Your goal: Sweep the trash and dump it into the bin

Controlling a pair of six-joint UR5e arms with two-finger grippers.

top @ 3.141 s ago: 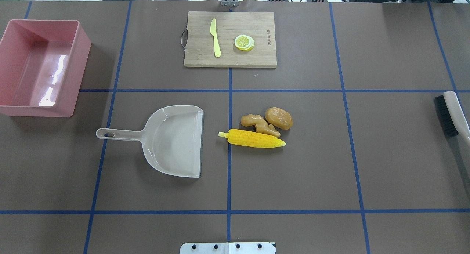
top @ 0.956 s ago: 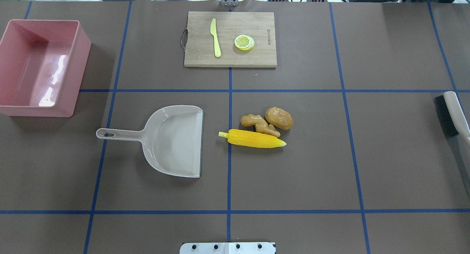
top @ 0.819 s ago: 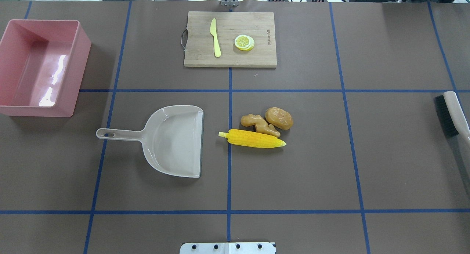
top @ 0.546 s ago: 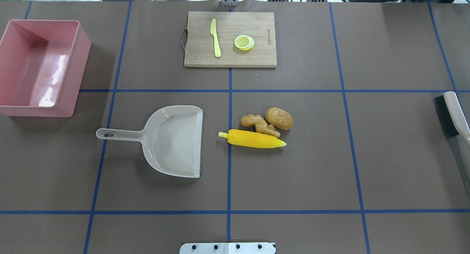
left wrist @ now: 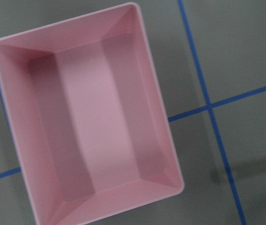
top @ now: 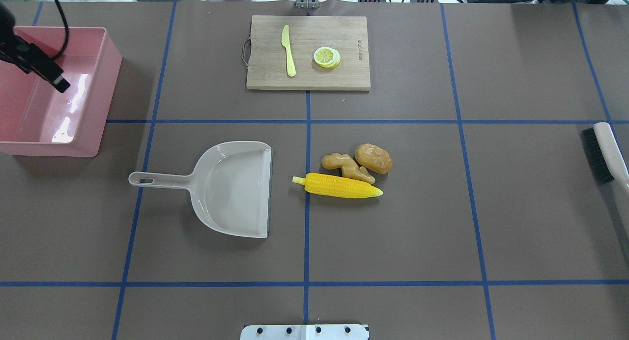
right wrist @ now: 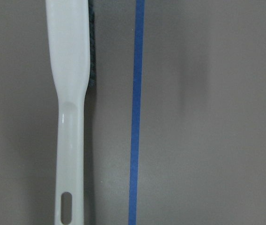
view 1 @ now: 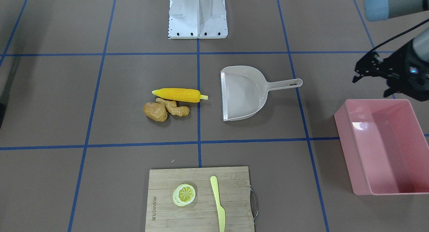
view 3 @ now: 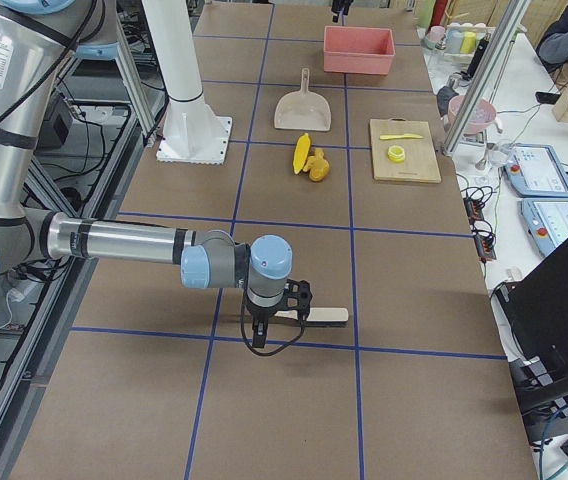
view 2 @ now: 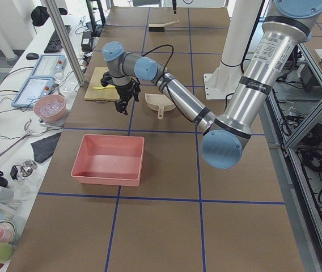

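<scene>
Trash (top: 344, 183) lies mid-worktop near dustpan (top: 236, 187) mouth. Left gripper (view 1: 370, 81), wide, hangs by bin (top: 112, 79); should take the dustpan handle. Right gripper (view 3: 294, 305), wide, should centre on brush (right wrist: 70, 70) handle.

Left arm (view 2: 172, 93) extended outward, left gripper (view 1: 369, 87) pointing down, fingers (top: 58, 80) spread apart, right arm (view 3: 114, 243) stretched low, right gripper (view 3: 262, 338) pointing down, fingers spread apart
</scene>
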